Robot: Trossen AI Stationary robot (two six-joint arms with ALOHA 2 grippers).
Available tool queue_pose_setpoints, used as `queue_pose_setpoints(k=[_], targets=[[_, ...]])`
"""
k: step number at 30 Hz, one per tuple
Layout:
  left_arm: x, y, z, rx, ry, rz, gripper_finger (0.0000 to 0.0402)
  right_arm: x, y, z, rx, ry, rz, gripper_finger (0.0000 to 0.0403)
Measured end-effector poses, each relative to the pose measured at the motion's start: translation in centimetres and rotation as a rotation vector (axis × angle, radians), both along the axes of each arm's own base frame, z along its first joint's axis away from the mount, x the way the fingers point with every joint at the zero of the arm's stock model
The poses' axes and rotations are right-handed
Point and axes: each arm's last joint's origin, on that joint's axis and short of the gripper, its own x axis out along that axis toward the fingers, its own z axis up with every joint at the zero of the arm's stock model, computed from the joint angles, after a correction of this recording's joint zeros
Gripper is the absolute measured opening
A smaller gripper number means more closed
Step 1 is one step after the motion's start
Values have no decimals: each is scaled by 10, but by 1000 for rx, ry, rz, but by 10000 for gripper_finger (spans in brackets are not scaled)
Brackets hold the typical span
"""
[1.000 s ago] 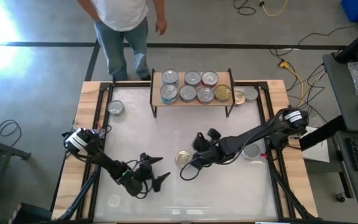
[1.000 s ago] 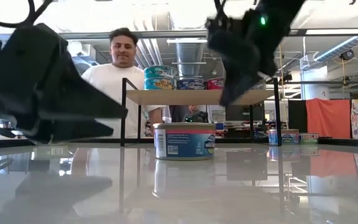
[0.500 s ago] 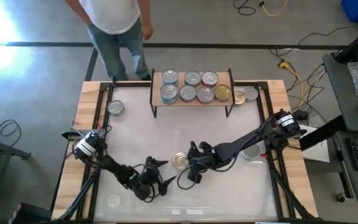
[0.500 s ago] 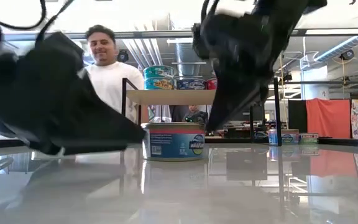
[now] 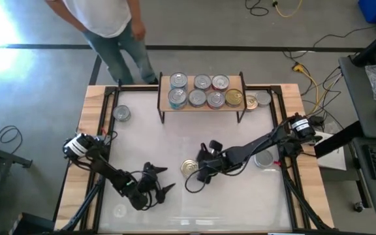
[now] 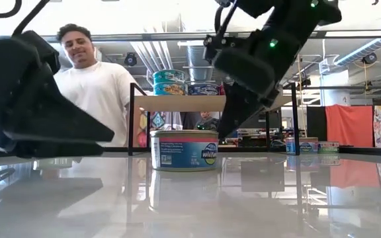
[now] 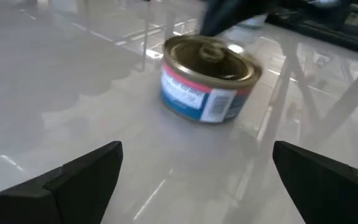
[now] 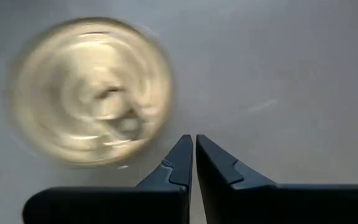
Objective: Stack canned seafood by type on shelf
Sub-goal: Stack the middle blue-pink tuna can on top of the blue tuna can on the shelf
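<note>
Hovering at centre frame in the high view, my right gripper (image 5: 199, 171) has its fingers pressed together just beside the gold-topped tin (image 5: 189, 168). My left gripper (image 5: 162, 181), spread wide, waits lower left. More than seven tins fill the shelf (image 5: 164, 91) up top.

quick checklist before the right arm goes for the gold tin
1. Right gripper open: not ok, the fingers are closed together.
2. Right gripper around the gold tin: not ok, it is beside the tin, not enclosing it.
3. Tin upright on the table: ok, lid up in the left wrist view.
4. Left gripper clear of the tin: ok, it is open and apart from it.
5. Free spot on the shelf: cannot tell, its top looks nearly filled with tins.
</note>
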Motion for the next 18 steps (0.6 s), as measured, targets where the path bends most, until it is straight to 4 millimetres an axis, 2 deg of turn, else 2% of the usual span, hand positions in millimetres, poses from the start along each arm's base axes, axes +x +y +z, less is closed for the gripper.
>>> queue_pose_setpoints(k=[5, 7, 14, 18], targets=[[4, 5, -7, -7, 1, 39, 400, 7, 13, 5, 162, -74, 105, 13], [5, 5, -7, -22, 6, 33, 400, 6, 17, 7, 178, -81, 126, 13], [-4, -3, 2, -83, 80, -147, 400, -7, 31, 27, 113, -105, 227, 13], [-15, -8, 5, -122, 83, -194, 400, -19, 49, 34, 1, -148, 266, 30]])
